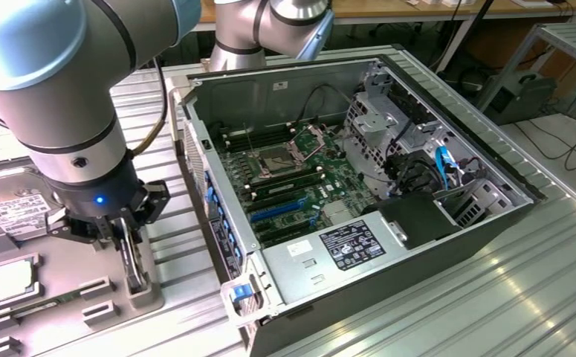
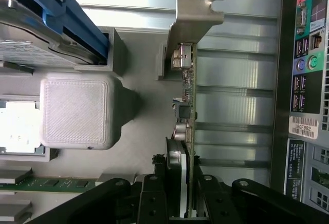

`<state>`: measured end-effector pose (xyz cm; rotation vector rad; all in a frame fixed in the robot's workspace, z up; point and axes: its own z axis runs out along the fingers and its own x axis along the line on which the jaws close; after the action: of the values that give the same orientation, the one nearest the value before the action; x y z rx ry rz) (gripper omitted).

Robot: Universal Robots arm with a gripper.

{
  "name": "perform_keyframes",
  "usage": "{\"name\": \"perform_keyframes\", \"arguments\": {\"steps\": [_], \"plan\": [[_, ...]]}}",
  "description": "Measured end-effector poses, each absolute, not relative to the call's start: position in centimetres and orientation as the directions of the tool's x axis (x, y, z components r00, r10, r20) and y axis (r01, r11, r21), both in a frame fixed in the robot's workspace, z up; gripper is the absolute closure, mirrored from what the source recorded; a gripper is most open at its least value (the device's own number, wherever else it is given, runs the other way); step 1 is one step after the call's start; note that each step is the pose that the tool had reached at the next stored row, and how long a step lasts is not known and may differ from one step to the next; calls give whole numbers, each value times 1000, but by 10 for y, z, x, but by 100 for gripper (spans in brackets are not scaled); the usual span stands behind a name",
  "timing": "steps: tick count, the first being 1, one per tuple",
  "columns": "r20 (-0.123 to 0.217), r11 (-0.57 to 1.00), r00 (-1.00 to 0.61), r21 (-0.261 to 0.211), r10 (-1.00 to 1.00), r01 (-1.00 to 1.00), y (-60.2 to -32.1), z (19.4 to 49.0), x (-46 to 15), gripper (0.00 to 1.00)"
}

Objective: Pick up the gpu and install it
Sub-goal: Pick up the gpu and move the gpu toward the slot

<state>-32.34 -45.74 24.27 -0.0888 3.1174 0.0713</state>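
The gpu (image 1: 134, 262) is a thin card standing on edge in a grey holder tray (image 1: 79, 264) at the exterior view's left. My gripper (image 1: 121, 236) points down over it, with a finger on each side of the board. In the wrist view the gpu (image 2: 188, 106) shows edge-on, its silvery end bracket (image 2: 198, 18) at the far end. My gripper (image 2: 186, 188) is shut on the card's near end, the black fingers (image 2: 154, 193) pressed against both faces. The card's lower edge is still at the tray's holder.
The open computer case (image 1: 486, 160) lies to the exterior view's right of the tray, its motherboard (image 1: 298, 182) and blue slots (image 1: 273, 212) exposed. On the tray lie a hard drive (image 1: 15, 212) and a processor chip (image 1: 10, 279). The case's rear ports (image 2: 308, 54) are close to the card.
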Motion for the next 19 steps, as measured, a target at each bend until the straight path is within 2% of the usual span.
{"name": "perform_keyframes", "arguments": {"steps": [19], "plan": [[-24,997,-998,45,-56,-57,-457,260,-323,72]]}}
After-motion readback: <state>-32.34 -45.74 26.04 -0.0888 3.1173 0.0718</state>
